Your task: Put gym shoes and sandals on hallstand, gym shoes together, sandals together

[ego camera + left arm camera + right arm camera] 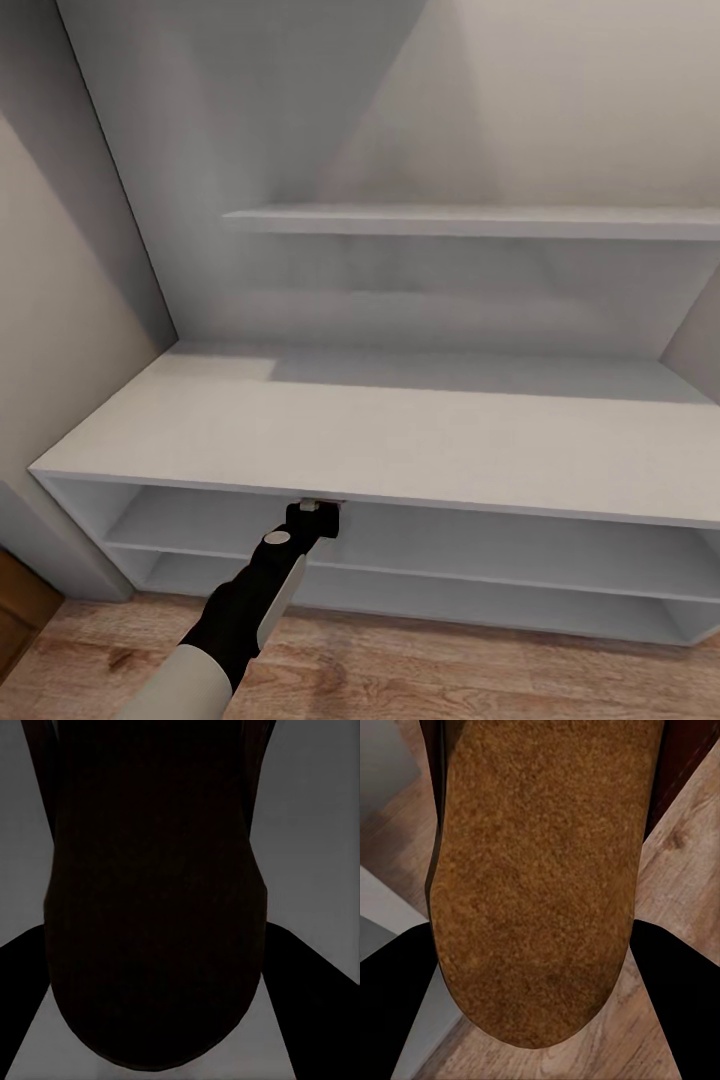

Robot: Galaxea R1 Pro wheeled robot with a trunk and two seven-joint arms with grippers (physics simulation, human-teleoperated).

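Observation:
The white hallstand (400,430) fills the head view, its bench top bare. My left arm reaches into the upper shelf bay, and the left gripper (318,512) is mostly hidden under the bench edge. In the left wrist view the left gripper (180,971) is shut on a dark, rounded sole shape (157,907), a sandal in shadow. My right gripper (536,975) is shut on the other sandal (540,870), tan insole facing the camera, above the corridor floor (675,1020). The gym shoes are out of view.
A floating wall shelf (480,222) runs above the bench. A wall closes the left side (60,330), with a brown wooden panel (20,605) at its foot. Wood-plank floor (420,670) lies in front of the rack.

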